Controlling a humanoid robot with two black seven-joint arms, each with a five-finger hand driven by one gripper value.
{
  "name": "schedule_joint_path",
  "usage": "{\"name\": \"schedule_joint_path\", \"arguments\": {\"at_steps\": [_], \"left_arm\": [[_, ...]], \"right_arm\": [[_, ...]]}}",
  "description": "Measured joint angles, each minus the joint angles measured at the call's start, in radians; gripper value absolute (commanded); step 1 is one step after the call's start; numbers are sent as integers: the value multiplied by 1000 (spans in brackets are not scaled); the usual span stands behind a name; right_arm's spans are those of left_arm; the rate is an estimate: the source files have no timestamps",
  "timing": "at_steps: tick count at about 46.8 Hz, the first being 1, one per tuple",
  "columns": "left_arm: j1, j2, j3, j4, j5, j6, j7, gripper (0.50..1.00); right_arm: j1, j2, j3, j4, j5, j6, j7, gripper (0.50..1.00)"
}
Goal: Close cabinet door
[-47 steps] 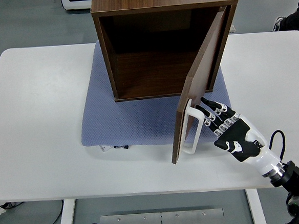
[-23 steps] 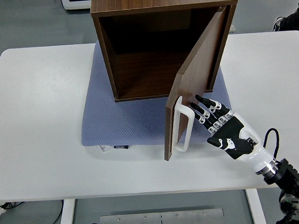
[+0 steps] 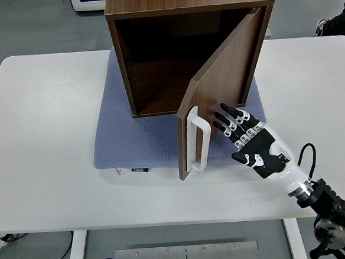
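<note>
One hand is doing all the work here, the right hand point(image 3: 248, 141), coming in from the lower right of the frame with fingers stretched out flat, holding nothing. Its fingertips point(image 3: 224, 110) look to be right against the outer face of the cabinet door point(image 3: 221, 84), just right of the white handle point(image 3: 197, 138). Left hand isn't visible at all.

Door's roughly half open, hinged on the right side of the cabinet point(image 3: 188, 4) in the upper middle of the frame, with its free edge swung out toward the bottom centre. So the door lies up and left of the hand, and the opening is further left again. I'd say the push needs to keep going leftward and away to swing it shut.

Cabinet sits on a blue-grey mat point(image 3: 142, 137) on the white counter point(image 3: 43, 138). Nothing sits in the door's path that I can see, and the inside looks empty. Only worry I'd guess at is the fingers sliding off toward the handle.
</note>
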Motion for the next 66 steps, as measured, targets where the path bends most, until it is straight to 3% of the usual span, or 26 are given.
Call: {"name": "schedule_joint_path", "arguments": {"at_steps": [40, 66], "left_arm": [[0, 0, 0, 0, 0, 0, 0, 1000], [0, 0, 0, 0, 0, 0, 0, 1000]], "right_arm": [[37, 45, -26, -1, 0, -80, 0, 1000], [81, 89, -83, 0, -4, -99, 0, 1000]]}}
